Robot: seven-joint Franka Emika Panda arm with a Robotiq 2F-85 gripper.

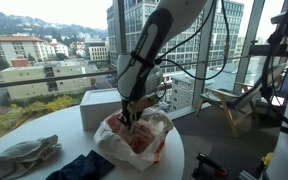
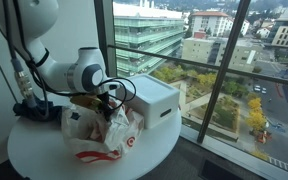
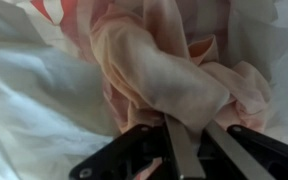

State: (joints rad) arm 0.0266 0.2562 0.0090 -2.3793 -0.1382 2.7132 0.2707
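One pink cloth (image 3: 164, 70) is pinched in the nearly closed jaws of the gripper (image 3: 189, 124), bunched in the mouth of the white bag (image 1: 156, 150). The step looks like handling the cloth at the bag's opening. The next move calls for opening the jaws to release the cloth, then a straight path clear of the bag's thin wall.

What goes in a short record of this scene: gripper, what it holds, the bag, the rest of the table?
gripper: shut on pink cloth
pink cloth: bunched, in the bag's mouth
bag: white plastic, red print, on table
box: white, behind bag
other cloths: grey cloth, blue cloth, near table edge
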